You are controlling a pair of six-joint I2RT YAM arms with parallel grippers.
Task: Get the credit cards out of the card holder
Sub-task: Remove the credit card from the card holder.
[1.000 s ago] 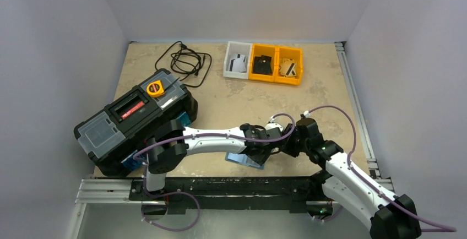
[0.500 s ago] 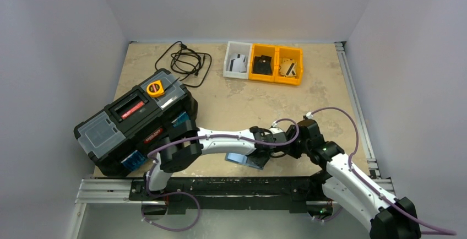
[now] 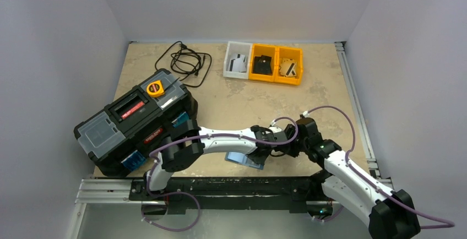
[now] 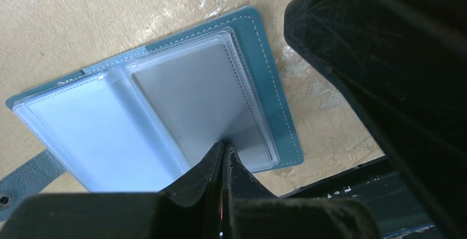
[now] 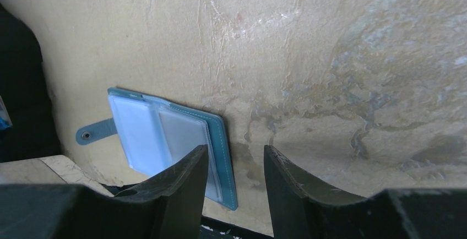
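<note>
Well, you have the tan, stone-patterned tabletop filling the middle of the top view, with the large black plastic toolbox at its left.

Both white arms meet at lower centre. The left gripper has its fingers pressed together, tips on the near edge of the holder's right-hand clear pocket. You cannot tell whether they pinch anything. The right gripper has its fingers spread above bare tabletop, just right of the holder.

At upper centre is a row of three small plastic bins, one white and two yellow. The coiled black cable lies left of them.

The dark teal-blue two-panel card holder lies open and flat at lower centre, under the left gripper. Its left pocket looks pale blue-white, its right pocket grey.

The thin plastic credit cards sit in small piles, one per bin: pale with a black stripe, black, then tan.

A small yellow tape measure rests on the toolbox lid.
</note>
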